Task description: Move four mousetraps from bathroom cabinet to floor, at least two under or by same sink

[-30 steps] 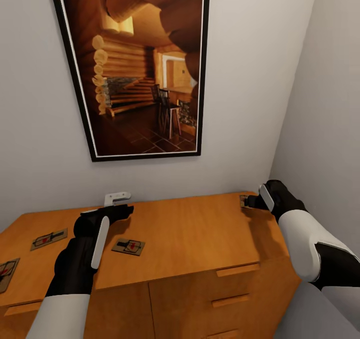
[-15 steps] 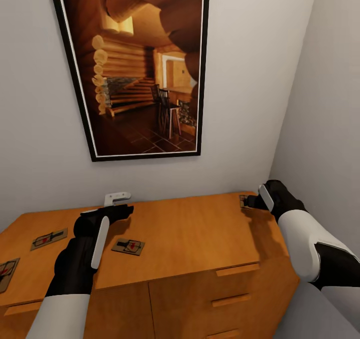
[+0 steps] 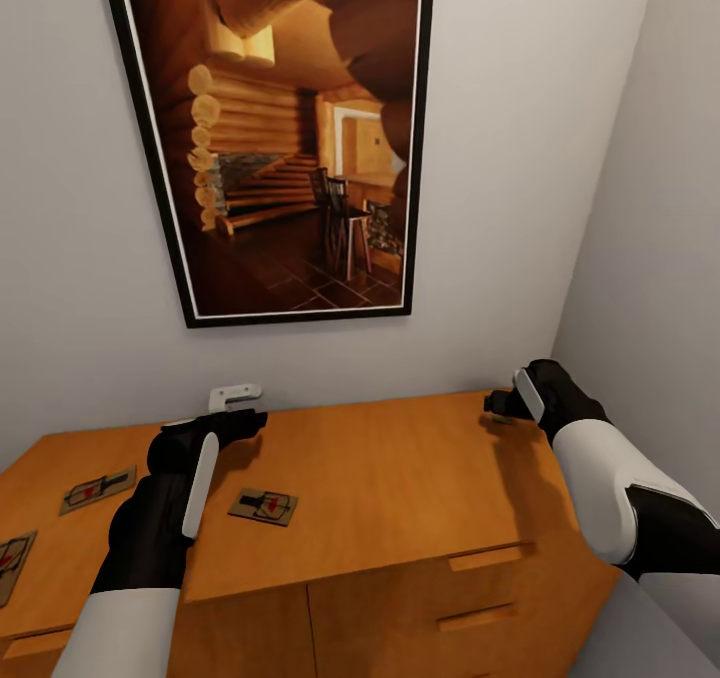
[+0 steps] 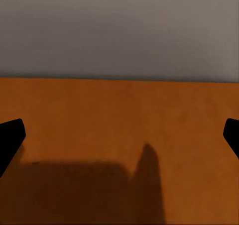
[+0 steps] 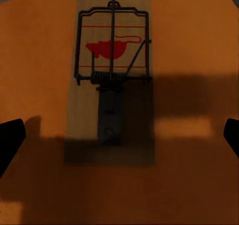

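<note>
Pale grey walls meet in a corner behind the low orange-brown wooden cabinet (image 3: 380,498), with a large black-framed picture of a log-cabin interior (image 3: 290,138) hanging above it. Three small flat brown wooden mousetraps lie on the cabinet's flat top as seen from the head: one near the middle (image 3: 264,506), two toward the left edge (image 3: 97,489) (image 3: 12,556). A fourth mousetrap (image 5: 110,80) lies flat at the far right corner, directly ahead of the right gripper (image 5: 119,135).

The right gripper's fingers are spread wide, one dark tip at each side of the wrist picture, with the trap between and beyond them. To take it well, I judge the fingers should drop until they straddle the board's long edges, then close on the wood (not on the wire bar), keeping it level.

The right arm reaches forward with its wrist bent down toward that corner. The left gripper (image 3: 215,428) hovers over the counter near the wall, fingers also apart, nothing between them.
</note>
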Motion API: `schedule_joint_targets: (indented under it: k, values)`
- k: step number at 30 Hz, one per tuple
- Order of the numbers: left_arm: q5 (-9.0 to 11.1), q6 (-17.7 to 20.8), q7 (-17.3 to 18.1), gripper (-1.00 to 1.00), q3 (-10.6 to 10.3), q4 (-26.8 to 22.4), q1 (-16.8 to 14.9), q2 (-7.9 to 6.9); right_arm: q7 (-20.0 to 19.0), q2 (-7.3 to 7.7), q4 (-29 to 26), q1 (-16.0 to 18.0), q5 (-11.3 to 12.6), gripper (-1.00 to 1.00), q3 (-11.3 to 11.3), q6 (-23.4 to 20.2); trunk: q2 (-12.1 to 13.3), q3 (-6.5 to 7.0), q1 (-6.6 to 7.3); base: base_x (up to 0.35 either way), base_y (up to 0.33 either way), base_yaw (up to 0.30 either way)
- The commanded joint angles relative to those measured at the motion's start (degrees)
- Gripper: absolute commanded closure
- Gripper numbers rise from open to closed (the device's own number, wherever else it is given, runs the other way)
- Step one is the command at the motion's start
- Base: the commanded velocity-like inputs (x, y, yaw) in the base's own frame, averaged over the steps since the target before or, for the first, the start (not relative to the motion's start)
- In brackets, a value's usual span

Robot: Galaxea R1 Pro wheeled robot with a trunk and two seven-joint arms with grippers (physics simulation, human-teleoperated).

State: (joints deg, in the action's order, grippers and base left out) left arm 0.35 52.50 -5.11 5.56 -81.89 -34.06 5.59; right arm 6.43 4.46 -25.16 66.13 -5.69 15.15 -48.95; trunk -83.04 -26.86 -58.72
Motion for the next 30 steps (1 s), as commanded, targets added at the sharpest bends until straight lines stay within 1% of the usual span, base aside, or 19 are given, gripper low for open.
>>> schedule_joint_targets:
  k: [1, 12, 30]
  values:
    - [0.06, 0.25, -0.16, -1.0, 0.04, -0.04, -0.05, 0.04, -0.19, -0.04, -0.06, 0.05, -0.55, -1.0, 0.37, -0.24, -0.04, -0.07, -0.01, 0.037, 0.03, 0.0]
    - [0.01, 0.23, -0.16, -1.0, 0.03, -0.06, -0.05, 0.04, -0.23, 0.31, -0.06, 0.05, -0.55, -1.0, 0.4, -0.23, -0.04, -0.07, -0.01, 0.011, 0.009, 0.0]
    - [0.04, 0.23, -0.16, -1.0, -0.01, -0.02, -0.05, 0.04, -0.11, 0.39, 0.1, 0.05, -0.53, -1.0, 0.48, 0.51, -0.04, -0.07, -0.01, 0.023, 0.0, 0.0]
